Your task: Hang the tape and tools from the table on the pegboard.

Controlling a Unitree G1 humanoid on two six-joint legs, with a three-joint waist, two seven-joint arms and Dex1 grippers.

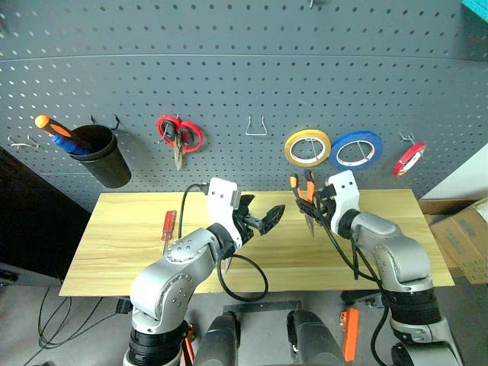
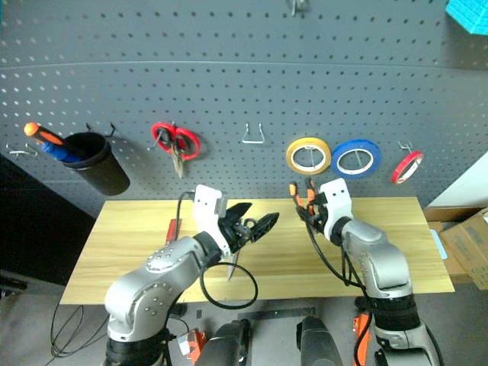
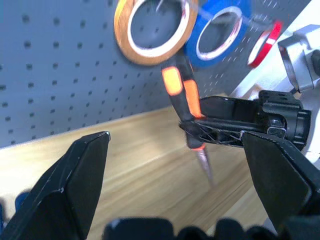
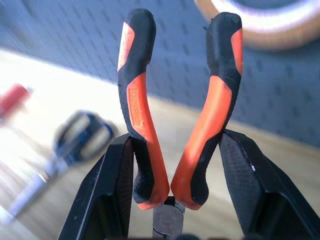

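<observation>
My right gripper (image 1: 313, 204) is shut on the small pliers (image 1: 307, 189), held above the table (image 1: 381, 252) with the orange-and-black handles up and the nose down. The fingers (image 4: 112, 185) clamp the handles low down. The pliers hang just under the yellow roll on the dark grey pegboard (image 1: 229, 76). To their left my left gripper (image 1: 263, 214) stands open and empty, pointing toward the pliers. The thin red tape (image 1: 409, 158) hangs on a hook at the right. The red-handled screwdriver (image 1: 168, 229) lies on the table's left part. The blue-handled scissors (image 4: 82, 137) lie blurred on the table.
On the pegboard hang a black cup (image 1: 103, 156) holding an orange-and-blue tool, red-handled scissors (image 1: 179, 136), a bare wire hook (image 1: 255, 126), a yellow roll (image 1: 307, 147) and a blue roll (image 1: 356, 149). Cardboard boxes (image 1: 465, 236) stand past the table's right end.
</observation>
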